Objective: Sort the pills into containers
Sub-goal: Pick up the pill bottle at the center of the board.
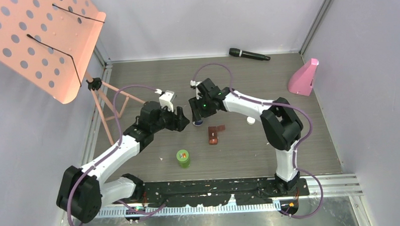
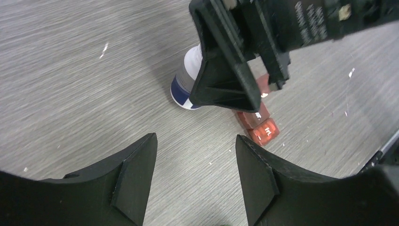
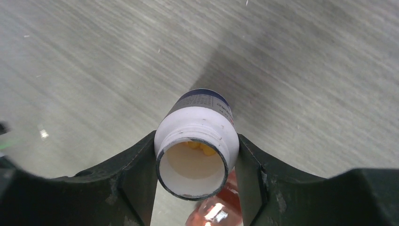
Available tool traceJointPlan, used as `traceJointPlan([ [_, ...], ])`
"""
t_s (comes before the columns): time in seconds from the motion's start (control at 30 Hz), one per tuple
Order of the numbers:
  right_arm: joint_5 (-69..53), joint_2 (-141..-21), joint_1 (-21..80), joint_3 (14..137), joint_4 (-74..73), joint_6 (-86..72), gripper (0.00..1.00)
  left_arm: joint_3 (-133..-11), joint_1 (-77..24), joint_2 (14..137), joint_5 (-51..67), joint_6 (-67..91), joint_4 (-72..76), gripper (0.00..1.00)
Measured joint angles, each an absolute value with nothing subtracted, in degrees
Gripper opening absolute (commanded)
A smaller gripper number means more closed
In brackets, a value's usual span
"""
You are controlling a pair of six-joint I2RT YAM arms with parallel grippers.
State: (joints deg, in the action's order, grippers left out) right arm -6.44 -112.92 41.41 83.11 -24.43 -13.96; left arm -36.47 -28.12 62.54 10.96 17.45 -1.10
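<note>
The white bottle (image 3: 197, 141) stands uncapped on the table, with yellow pills (image 3: 201, 148) visible inside. My right gripper (image 3: 196, 137) has both fingers pressed against its neck. From the left wrist view the bottle (image 2: 185, 81) is half hidden behind the right gripper's fingers (image 2: 226, 70). The brown case (image 1: 215, 134) lies open just right of the bottle, and its reddish compartments (image 2: 262, 127) show in the left wrist view. My left gripper (image 2: 195, 141) hovers open and empty to the left of the bottle. The green-lidded bottle (image 1: 183, 158) stands nearer the arm bases.
A small white cap (image 1: 250, 120) lies right of the case. A black microphone (image 1: 248, 54) rests at the back, a pink metronome-like object (image 1: 304, 78) at the right wall. An orange perforated music stand (image 1: 40, 43) rises at the left.
</note>
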Motion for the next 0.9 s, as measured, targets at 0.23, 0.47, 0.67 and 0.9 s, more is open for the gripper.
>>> traceJointPlan([
  [0.23, -18.9, -104.0, 35.4, 77.5, -24.8, -20.5, 0.28, -37.1, -28.8, 70.2, 19.5, 13.0, 5.5, 0.66],
  [0.47, -30.8, -97.1, 31.8, 74.6, -23.5, -24.3, 0.28, -37.3, -29.3, 75.3, 27.7, 8.3, 12.9, 0.68],
  [0.67, -38.3, -94.8, 30.9, 73.1, -23.2, -24.4, 0.29, -37.3, -29.3, 76.0, 31.9, 5.9, 18.1, 0.69],
  [0.9, -41.8, -94.5, 30.4, 73.1, -23.1, -25.5, 0.28, -37.3, -29.4, 77.7, 35.5, 7.7, 26.1, 0.56],
])
